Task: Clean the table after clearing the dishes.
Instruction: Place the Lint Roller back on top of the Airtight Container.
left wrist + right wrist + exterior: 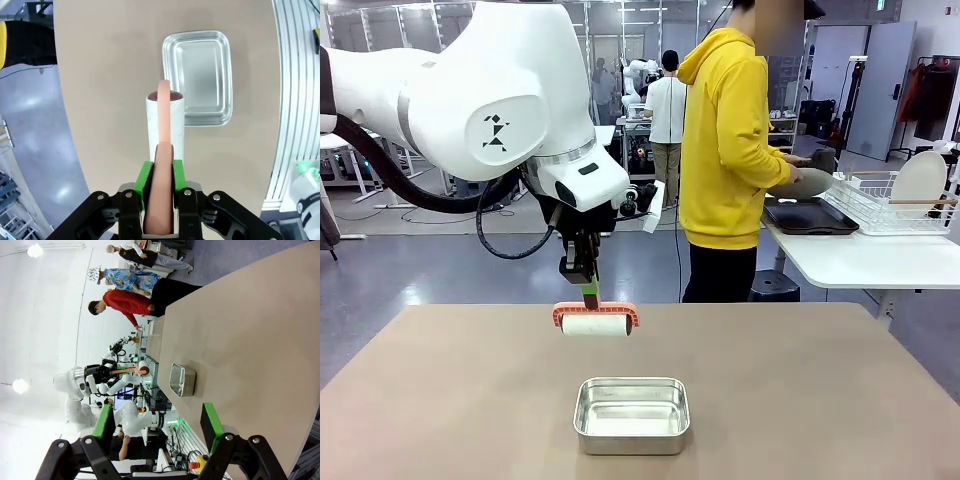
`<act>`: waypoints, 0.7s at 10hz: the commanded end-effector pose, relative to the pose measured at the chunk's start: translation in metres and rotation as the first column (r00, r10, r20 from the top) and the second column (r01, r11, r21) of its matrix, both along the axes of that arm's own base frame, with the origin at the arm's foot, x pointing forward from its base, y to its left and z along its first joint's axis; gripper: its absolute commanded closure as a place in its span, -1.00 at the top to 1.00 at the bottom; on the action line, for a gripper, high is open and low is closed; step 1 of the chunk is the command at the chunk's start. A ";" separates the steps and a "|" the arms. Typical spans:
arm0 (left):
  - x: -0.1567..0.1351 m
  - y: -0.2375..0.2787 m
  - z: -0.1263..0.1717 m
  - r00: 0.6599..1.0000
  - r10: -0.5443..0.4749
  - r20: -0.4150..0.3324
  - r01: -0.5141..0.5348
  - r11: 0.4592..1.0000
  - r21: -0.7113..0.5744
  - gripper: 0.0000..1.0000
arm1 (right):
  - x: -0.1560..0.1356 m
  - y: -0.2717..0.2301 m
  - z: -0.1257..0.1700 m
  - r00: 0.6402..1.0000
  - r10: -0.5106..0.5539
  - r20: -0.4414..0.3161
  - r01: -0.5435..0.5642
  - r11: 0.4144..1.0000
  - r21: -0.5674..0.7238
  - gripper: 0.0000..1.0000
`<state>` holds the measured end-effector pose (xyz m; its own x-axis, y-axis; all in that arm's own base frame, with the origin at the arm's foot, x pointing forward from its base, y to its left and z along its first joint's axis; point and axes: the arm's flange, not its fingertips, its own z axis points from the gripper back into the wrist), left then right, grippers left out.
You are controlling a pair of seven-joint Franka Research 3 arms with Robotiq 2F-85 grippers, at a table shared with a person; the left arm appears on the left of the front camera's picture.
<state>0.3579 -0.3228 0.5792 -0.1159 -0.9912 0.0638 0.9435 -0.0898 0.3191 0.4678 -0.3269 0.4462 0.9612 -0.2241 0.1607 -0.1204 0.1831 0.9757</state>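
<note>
My left gripper [588, 288] is shut on the orange handle of a lint roller [595, 322] and holds it over the far middle of the tan table [800, 400]. In the left wrist view the green pads [145, 179] clamp the handle, and the white roll [165, 125] points down at the table [110, 75]; it does not touch. My right gripper [159, 422] is open with nothing between its fingers, off the table's side. One white plate [920, 180] stands in a wire rack, beside a dark tray [810, 216].
A small steel pan [632, 414] sits empty on the near middle of the table, also visible as the pan [202, 75] next to the roll. A person in a yellow hoodie [730, 140] stands at the white side table [860, 262], hands by the rack.
</note>
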 end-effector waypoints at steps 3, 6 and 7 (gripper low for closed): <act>0.006 -0.003 -0.023 0.999 0.002 -0.044 -0.003 1.000 -0.021 -0.55 | -0.005 0.006 0.003 1.000 -0.005 0.003 0.005 1.000 0.013 0.74; 0.006 -0.023 -0.067 0.993 -0.043 -0.113 0.039 0.999 -0.036 -0.55 | -0.005 0.006 0.003 1.000 -0.005 0.003 0.005 1.000 0.013 0.74; 0.008 -0.024 -0.079 0.989 -0.031 -0.148 0.028 0.999 -0.022 -0.55 | -0.005 0.006 0.003 1.000 -0.005 0.003 0.005 1.000 0.013 0.74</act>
